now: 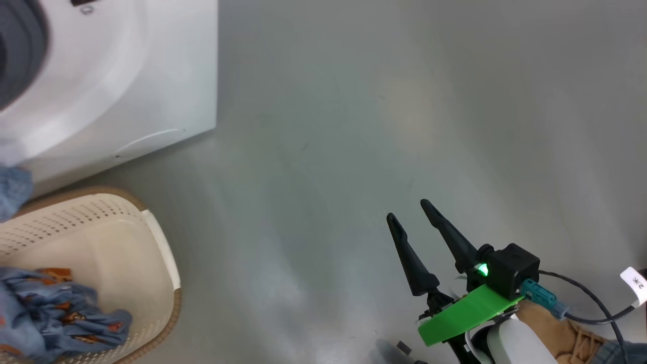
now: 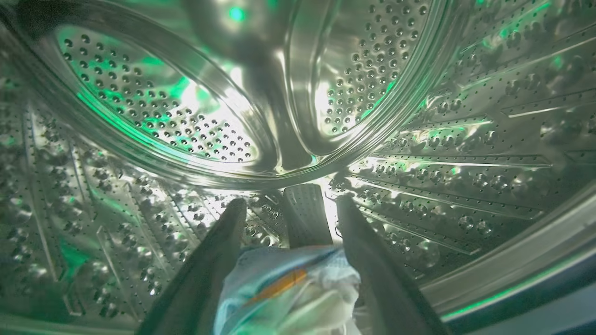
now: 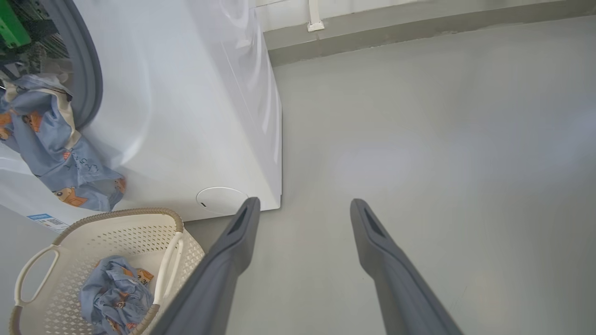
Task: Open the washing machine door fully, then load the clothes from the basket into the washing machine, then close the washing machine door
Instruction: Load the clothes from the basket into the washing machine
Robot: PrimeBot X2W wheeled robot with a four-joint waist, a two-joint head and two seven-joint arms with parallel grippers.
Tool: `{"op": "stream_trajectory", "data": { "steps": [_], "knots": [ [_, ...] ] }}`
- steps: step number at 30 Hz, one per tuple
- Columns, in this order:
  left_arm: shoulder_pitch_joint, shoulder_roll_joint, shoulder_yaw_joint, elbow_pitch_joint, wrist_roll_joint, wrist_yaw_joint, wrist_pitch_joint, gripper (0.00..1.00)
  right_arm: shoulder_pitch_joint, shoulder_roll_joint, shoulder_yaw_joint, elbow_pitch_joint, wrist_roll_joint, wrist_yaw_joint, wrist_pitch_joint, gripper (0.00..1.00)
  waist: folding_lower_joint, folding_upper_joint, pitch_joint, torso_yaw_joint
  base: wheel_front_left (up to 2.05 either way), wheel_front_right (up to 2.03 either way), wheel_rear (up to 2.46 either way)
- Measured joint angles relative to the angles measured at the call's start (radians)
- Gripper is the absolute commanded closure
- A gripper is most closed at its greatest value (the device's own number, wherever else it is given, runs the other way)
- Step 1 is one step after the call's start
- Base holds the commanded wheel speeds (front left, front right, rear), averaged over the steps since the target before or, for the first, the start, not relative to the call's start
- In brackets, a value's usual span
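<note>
My left gripper (image 2: 291, 202) is deep inside the washing machine's perforated steel drum (image 2: 419, 139). Its fingers stand apart, with light blue and white cloth (image 2: 288, 288) lying between their lower parts. A light blue garment (image 3: 60, 149) hangs out of the washing machine (image 3: 186, 93) opening, over the grey gasket (image 3: 88, 70) and down the front. More of the clothes (image 1: 55, 308) lie in the cream basket (image 1: 101, 217) on the floor before the machine. My right gripper (image 1: 408, 210) hovers open over bare floor, right of the basket, holding nothing. The washing machine door is out of view.
Grey floor (image 1: 404, 101) stretches to the right of the machine, up to a wall skirting (image 3: 419, 28). A person's tan shoe (image 1: 561, 333) is at the lower right, beside my right arm and its cable.
</note>
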Motion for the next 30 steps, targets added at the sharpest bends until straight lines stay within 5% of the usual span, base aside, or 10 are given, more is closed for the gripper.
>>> {"op": "stream_trajectory", "data": {
  "steps": [13, 30],
  "knots": [
    [0.102, -0.108, 0.020, -0.016, -0.054, 0.022, -0.008, 0.00, -0.025, -0.002, -0.029, 0.024, -0.009, 0.000, 0.000, 0.00, 0.0000, 0.0000, -0.057, 0.089, 0.00, 0.00, 0.00],
    [0.365, -0.206, 0.024, -0.301, -0.087, -0.006, -0.009, 0.00, -0.034, -0.006, -0.096, 0.030, -0.055, 0.000, 0.000, 0.00, 0.0000, 0.0000, -0.084, 0.215, 0.00, 0.00, 0.00]
  ]
}}
